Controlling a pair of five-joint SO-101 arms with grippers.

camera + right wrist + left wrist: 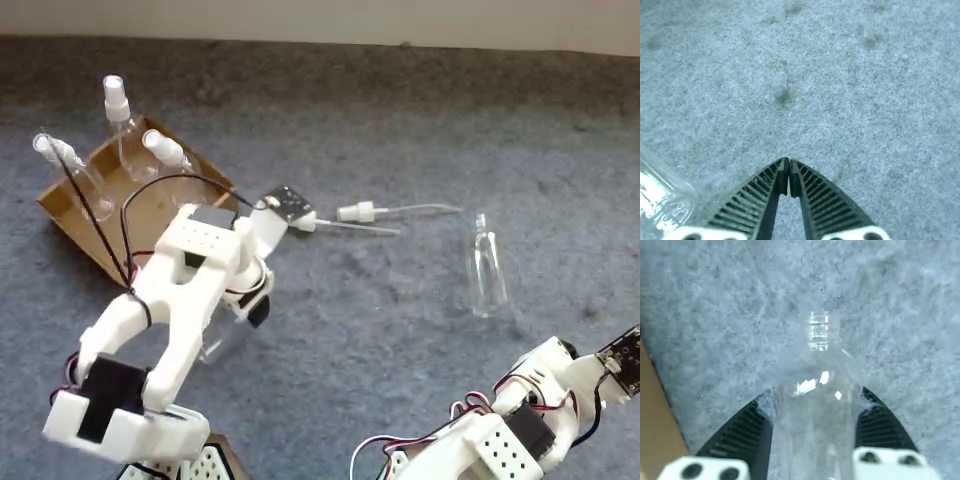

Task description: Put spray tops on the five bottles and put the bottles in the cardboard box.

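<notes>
High view is showing the shallow brown cardboard box sitting far left on the grey carpeted bench, holding three clear plastic bottles with white spray tops. The left pincer is clamping an uncapped clear bottle. The right pincer is hanging over the bench with its fingers together. Another uncapped bottle is lying at the right, with a loose white spray top to its left.

Carpet open (mid-table); spray top perhaps obstructs.
</notes>
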